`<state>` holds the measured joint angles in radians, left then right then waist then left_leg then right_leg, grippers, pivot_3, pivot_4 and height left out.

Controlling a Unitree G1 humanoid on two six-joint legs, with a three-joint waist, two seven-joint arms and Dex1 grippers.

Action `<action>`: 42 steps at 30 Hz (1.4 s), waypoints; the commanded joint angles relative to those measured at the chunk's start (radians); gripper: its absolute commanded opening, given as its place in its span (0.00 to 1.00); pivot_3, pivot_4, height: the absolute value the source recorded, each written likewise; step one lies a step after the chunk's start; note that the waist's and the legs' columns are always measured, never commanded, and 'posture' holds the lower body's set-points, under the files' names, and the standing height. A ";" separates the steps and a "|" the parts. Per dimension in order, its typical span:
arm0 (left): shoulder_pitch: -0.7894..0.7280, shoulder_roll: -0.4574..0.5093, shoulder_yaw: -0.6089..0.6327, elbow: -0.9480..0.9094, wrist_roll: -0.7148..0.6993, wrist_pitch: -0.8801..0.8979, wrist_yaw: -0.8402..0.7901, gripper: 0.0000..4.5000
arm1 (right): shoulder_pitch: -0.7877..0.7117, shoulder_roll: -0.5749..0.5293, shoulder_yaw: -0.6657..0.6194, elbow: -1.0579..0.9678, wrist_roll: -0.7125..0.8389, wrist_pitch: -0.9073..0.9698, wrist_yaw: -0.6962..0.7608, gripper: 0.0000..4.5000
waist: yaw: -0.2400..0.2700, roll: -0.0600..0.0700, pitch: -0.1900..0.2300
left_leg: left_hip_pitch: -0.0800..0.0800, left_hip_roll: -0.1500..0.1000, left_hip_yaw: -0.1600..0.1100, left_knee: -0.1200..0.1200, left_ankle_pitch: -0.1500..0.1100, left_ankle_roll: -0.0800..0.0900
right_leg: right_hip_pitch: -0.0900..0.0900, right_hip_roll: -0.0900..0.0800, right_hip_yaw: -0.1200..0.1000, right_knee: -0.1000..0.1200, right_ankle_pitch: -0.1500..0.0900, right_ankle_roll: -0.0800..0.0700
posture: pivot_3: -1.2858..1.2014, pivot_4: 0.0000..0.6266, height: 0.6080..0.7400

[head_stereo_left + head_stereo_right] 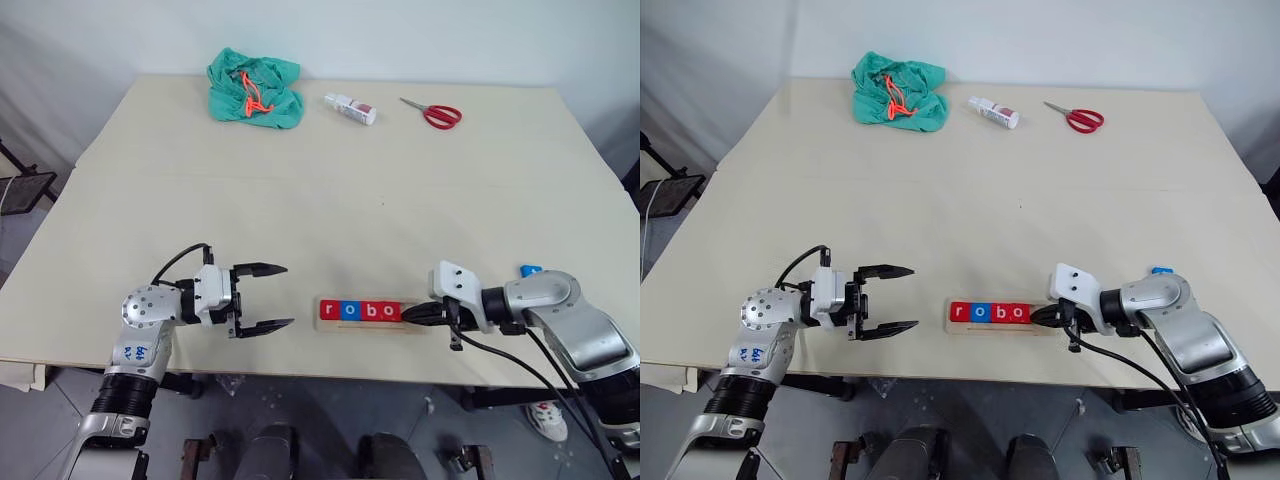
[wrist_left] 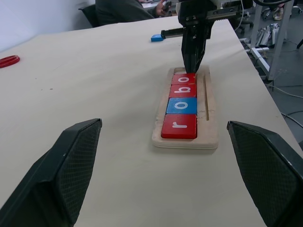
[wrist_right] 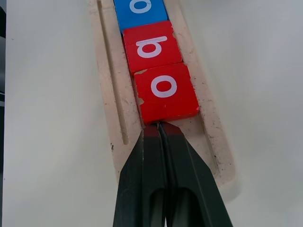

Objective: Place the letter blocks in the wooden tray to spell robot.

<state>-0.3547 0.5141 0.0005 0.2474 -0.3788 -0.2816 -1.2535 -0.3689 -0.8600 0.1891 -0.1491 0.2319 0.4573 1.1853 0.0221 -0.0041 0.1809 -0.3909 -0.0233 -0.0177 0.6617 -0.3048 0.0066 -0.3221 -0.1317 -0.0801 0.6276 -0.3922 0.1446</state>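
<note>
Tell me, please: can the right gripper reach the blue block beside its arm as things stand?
Probably yes. The blue block lies on bare table beside the right arm, nothing around it. But the right gripper is shut at the tray and must swing back and open.

Bright, even light; soft shadows; sharp focus.

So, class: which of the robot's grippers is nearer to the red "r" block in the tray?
Left. The left gripper hangs open just beyond the r block; the right gripper, shut, sits at the wooden tray's opposite end.
</note>
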 commanded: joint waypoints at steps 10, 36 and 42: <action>-0.021 0.003 0.006 -0.006 -0.003 -0.012 -0.006 1.00 | 0.067 -0.045 -0.141 -0.064 0.040 0.022 -0.053 0.01 | 0.002 0.000 0.000 | 0.000 0.000 0.000 0.000 0.000 0.000 | 0.000 0.000 0.000 0.000 0.000 0.000 | 0.52 0.24 1.00; -0.135 -0.039 -0.022 0.143 0.002 -0.045 -0.109 1.00 | 0.505 0.231 -0.795 -0.256 0.163 0.258 -0.657 1.00 | 0.002 0.000 0.000 | 0.001 0.000 0.001 -0.001 0.000 0.000 | 0.000 0.000 0.001 0.001 0.000 0.000 | 0.52 0.24 1.00; -0.146 -0.044 -0.022 0.149 0.006 -0.042 -0.114 1.00 | 0.433 0.292 -0.777 -0.228 0.177 0.302 -0.766 1.00 | 0.000 0.000 0.000 | 0.001 0.000 0.001 -0.002 0.000 0.000 | 0.000 0.000 0.002 0.001 0.000 0.000 | 0.52 0.24 1.00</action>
<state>-0.4903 0.4710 -0.0209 0.4077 -0.3729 -0.3131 -1.3635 0.0768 -0.5704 -0.5660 -0.3812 0.3989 0.7589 0.4468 0.0217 -0.0037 0.1806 -0.3900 -0.0236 -0.0167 0.6601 -0.3048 0.0067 -0.3223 -0.1314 -0.0782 0.6284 -0.3920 0.1447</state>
